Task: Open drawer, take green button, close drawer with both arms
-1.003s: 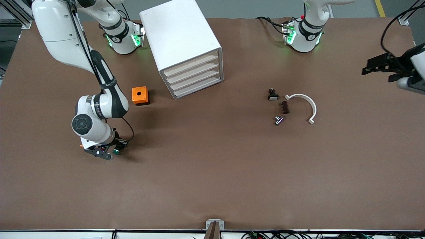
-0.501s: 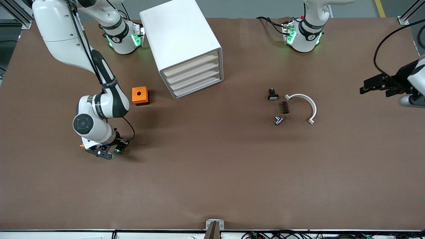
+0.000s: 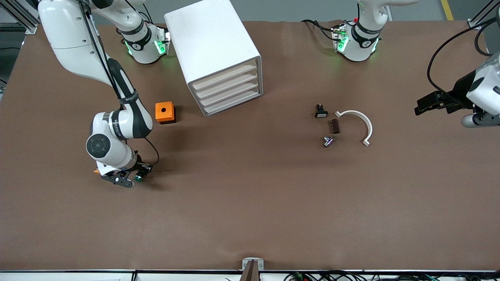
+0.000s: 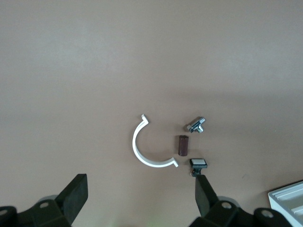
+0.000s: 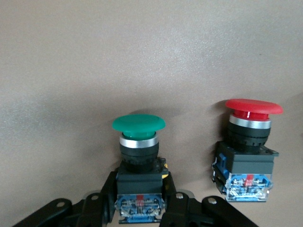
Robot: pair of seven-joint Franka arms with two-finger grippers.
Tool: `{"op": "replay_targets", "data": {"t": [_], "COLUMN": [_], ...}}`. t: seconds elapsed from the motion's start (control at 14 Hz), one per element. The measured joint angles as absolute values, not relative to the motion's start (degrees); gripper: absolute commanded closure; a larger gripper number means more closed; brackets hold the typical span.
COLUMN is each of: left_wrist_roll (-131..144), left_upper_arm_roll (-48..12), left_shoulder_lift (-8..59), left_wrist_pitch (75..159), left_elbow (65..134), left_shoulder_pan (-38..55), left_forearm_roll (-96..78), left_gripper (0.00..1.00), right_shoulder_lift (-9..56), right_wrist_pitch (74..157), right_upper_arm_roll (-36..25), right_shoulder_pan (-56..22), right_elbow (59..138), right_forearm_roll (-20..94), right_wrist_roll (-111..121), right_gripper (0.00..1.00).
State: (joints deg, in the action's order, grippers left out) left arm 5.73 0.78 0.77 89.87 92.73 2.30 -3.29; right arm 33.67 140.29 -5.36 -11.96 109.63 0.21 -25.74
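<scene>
The white cabinet (image 3: 213,43) stands near the right arm's base, and the drawer fronts (image 3: 228,91) are all shut. My right gripper (image 3: 127,179) is low at the table, nearer the front camera than the orange box. It is shut on the blue-black body of the green-capped button (image 5: 138,142), which also shows in the front view (image 3: 137,178). A red-capped button (image 5: 248,146) sits right beside it. My left gripper (image 3: 424,104) hangs open and empty over the left arm's end of the table; its fingers (image 4: 75,194) stand wide apart.
An orange box with a round hole (image 3: 165,112) sits beside the cabinet. Mid-table lie a white curved bracket (image 3: 357,125), a small black switch (image 3: 321,111), a brown block (image 3: 334,126) and a metal piece (image 3: 328,141). An orange bit (image 3: 95,171) peeks out by the right gripper.
My left gripper has come down and moved toward the small parts in the middle of the table. My right gripper has stayed in place, still on the green button.
</scene>
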Motion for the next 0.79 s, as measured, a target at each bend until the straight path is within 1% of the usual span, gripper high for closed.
{"op": "replay_targets", "data": {"t": [0.14,0.21,0.29,0.5,0.57,0.64,0.79], "left_wrist_roll": [5.88,5.88,5.87,5.73,5.66,5.65,5.65], "left_upper_arm_roll": [0.33,0.27,0.27,0.41,0.53,0.6,0.71], "left_shoulder_lift": [-0.75,-1.21,-1.45,-1.53,-1.52,-1.53,-1.54], "left_wrist_pitch": [89.15,88.82,88.59,87.54,87.53,87.53,87.46], "left_elbow": [92.22,91.78,91.34,90.49,90.25,89.85,89.18], "left_shoulder_pan": [2.3,2.3,2.28,1.94,1.82,1.71,1.59], "left_forearm_roll": [-3.01,-2.99,-2.96,-2.89,-2.89,-2.89,-2.89], "left_gripper": [0.0,0.0,0.0,0.0,0.0,0.0,0.0], "right_shoulder_lift": [33.17,32.3,30.95,25.21,23.17,21.3,18.49], "right_wrist_pitch": [139.84,137.51,132.79,111.87,106.13,101.78,95.71], "right_upper_arm_roll": [-5.22,-5.13,-5.06,-4.99,-4.97,-4.97,-5.16], "right_shoulder_pan": [-12.01,-12.03,-12.07,-12.14,-12.14,-12.14,-11.98], "right_elbow": [108.74,107.76,106.01,96.93,93.78,91.4,88.42], "right_forearm_roll": [0.21,0.21,0.2,0.19,0.19,0.19,0.18], "right_wrist_roll": [-25.66,-25.58,-25.44,-24.29,-24.03,-23.39,-20.42], "right_gripper": [0.0,0.0,0.0,0.0,0.0,0.0,0.0]}}
